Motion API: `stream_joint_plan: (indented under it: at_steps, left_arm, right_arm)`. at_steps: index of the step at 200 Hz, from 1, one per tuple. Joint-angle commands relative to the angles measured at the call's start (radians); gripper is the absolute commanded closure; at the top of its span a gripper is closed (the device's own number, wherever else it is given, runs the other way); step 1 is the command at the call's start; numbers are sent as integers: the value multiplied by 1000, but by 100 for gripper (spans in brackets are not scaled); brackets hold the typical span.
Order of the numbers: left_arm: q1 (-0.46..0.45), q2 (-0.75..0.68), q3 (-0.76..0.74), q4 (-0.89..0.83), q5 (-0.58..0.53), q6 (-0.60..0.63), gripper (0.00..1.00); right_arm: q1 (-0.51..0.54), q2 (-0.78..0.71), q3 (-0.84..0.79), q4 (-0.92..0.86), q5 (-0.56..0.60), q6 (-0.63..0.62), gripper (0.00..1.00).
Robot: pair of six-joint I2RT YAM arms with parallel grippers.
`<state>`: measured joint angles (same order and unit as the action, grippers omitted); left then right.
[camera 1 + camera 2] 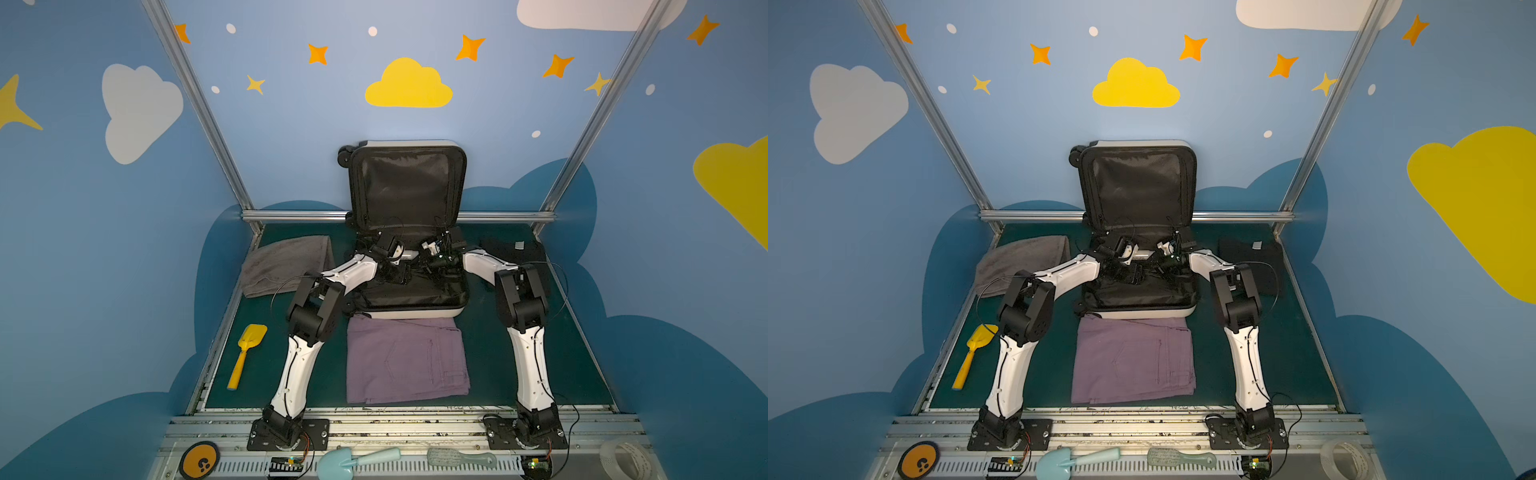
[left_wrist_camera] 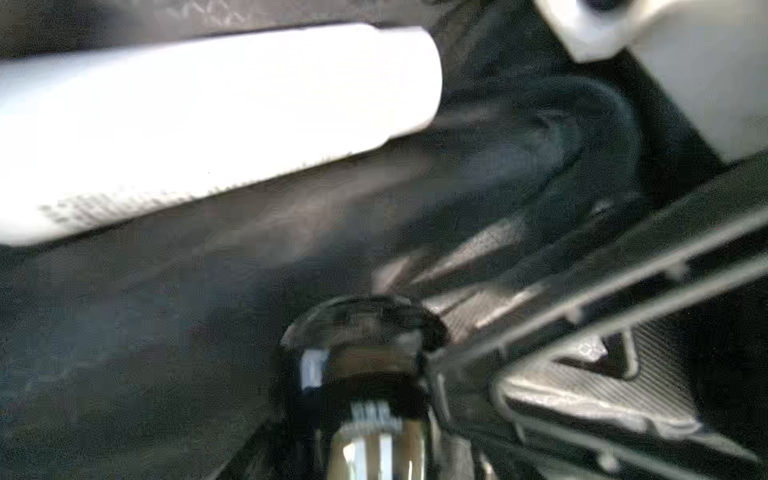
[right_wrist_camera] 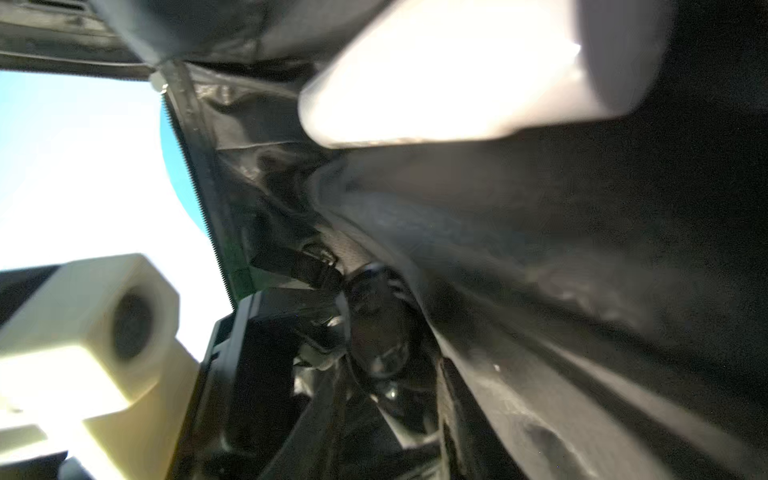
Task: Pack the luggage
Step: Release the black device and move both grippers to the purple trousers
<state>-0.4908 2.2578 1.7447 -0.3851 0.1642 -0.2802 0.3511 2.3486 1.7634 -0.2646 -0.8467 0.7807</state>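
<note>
Green worktop (image 1: 484, 353) within blue cloud-painted walls (image 1: 291, 124) carries open luggage (image 1: 407, 183); left end effector (image 1: 397, 254) and right end effector (image 1: 430, 248) inside, spread indeterminate.

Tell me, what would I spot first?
You'd spot the small white hard-shell suitcase with black lining, open at the back middle, with the white-and-black left arm and right arm reaching inside. Folded purple trousers lie just in front; a yellow plastic toy shovel lies far left.
</note>
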Motion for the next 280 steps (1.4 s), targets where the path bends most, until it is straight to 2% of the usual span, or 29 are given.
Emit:
stream_joint_plan:
  at_steps: [1, 63, 119, 147, 181, 237, 280]
  left_arm:
    - [-8, 1, 22, -19, 13, -2, 24]
    - [6, -86, 29, -2, 5, -17, 12]
    - [59, -292, -30, 16, 22, -66, 8]
    - [77, -445, -169, 28, 34, -111, 8]
    - [78, -669, -417, 47, 46, -175, 7]
    - [78, -1071, -809, -23, 10, -274, 4]
    - [74, -1299, -1083, -18, 6, -403, 3]
  right_arm:
    - [0, 12, 22, -34, 21, -20, 61]
    - [-32, -49, 47, -75, 20, -35, 56]
    - [-63, -181, 42, -152, 31, -84, 46]
    - [-62, -292, -21, -206, 63, -142, 39]
    - [-57, -462, -164, -251, 107, -208, 33]
    - [-55, -786, -456, -339, 200, -295, 30]
    - [-55, -1014, -699, -397, 273, -309, 28]
